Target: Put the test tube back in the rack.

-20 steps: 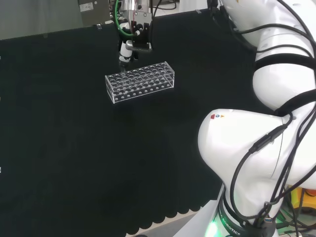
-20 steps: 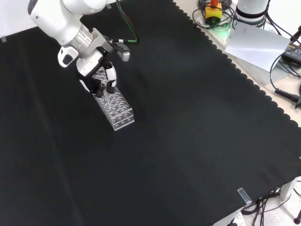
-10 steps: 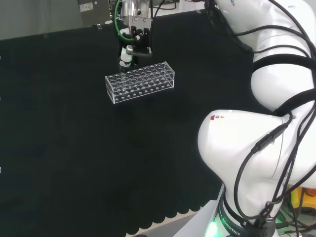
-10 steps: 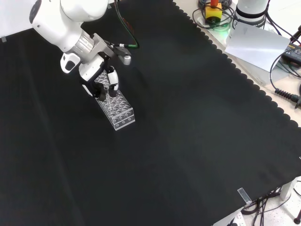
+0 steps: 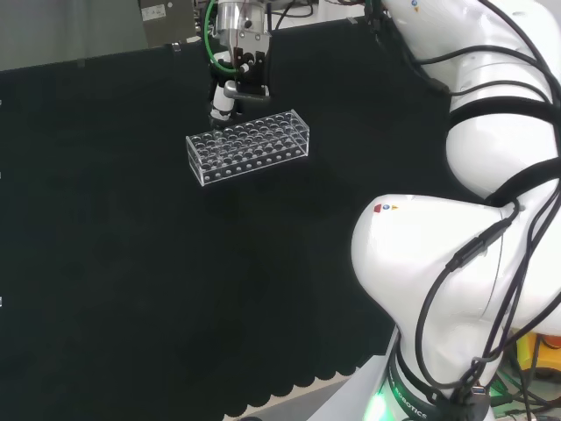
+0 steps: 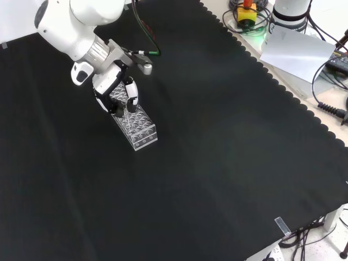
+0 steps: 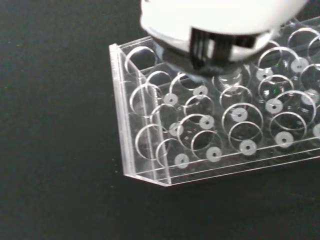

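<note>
- Head view: high behind arm base, facing out over the white arm links (image 5: 456, 263), far from the rack (image 5: 249, 145).
- Front view: opposite side, angled down on the black cloth (image 6: 217, 152).
- Wrist view: close above the rack's end, looking down.
- All three share the rack.

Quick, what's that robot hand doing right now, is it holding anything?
Hand: above the clear rack, fingers curled; whether they pinch a test tube cannot be told.

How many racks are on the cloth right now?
1. The rack stands near the cloth's far edge in the head view, upper left in the front view, under the hand.
</note>
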`<state>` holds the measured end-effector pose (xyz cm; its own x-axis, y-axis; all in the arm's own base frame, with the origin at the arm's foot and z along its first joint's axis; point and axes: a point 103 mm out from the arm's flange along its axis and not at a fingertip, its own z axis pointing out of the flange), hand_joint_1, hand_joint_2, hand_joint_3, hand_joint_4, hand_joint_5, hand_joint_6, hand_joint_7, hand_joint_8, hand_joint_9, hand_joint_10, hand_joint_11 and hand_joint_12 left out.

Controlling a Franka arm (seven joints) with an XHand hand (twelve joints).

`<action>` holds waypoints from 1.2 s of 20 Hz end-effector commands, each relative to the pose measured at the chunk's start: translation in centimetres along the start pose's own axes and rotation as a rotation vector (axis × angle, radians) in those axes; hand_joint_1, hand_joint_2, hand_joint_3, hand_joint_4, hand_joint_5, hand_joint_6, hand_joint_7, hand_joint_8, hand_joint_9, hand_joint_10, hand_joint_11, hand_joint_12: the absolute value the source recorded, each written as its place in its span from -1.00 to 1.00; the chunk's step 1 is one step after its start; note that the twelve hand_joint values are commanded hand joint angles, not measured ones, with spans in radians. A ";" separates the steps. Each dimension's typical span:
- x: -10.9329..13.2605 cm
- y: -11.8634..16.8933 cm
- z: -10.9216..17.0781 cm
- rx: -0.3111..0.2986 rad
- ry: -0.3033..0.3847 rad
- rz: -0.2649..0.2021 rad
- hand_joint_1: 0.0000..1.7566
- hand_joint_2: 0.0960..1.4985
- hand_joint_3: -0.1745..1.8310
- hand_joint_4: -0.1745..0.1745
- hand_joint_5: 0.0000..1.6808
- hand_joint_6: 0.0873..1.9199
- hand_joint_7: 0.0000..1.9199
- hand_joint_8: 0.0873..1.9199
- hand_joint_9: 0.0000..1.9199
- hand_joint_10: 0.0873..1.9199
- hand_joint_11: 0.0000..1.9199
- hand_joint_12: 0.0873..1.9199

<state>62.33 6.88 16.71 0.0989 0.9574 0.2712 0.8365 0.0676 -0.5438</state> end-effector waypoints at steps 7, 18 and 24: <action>0.4 -2.4 -2.6 -0.045 0.106 -0.085 0.30 -0.32 -0.07 -0.95 -0.03 -0.34 0.14 -0.27 0.11 -0.29 -0.39 0.44; 0.6 -7.1 -9.0 -0.129 0.082 -0.094 0.28 -0.33 -0.07 -0.74 -0.18 -0.30 -0.03 -0.19 -0.02 -0.27 -0.46 0.47; 1.1 -9.9 -13.0 -0.186 0.069 -0.103 0.28 -0.33 -0.07 -0.73 -0.19 -0.30 -0.04 -0.19 -0.03 -0.27 -0.46 0.47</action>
<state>61.58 4.78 28.73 0.0486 0.9155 0.3993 0.9111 0.1232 -0.3933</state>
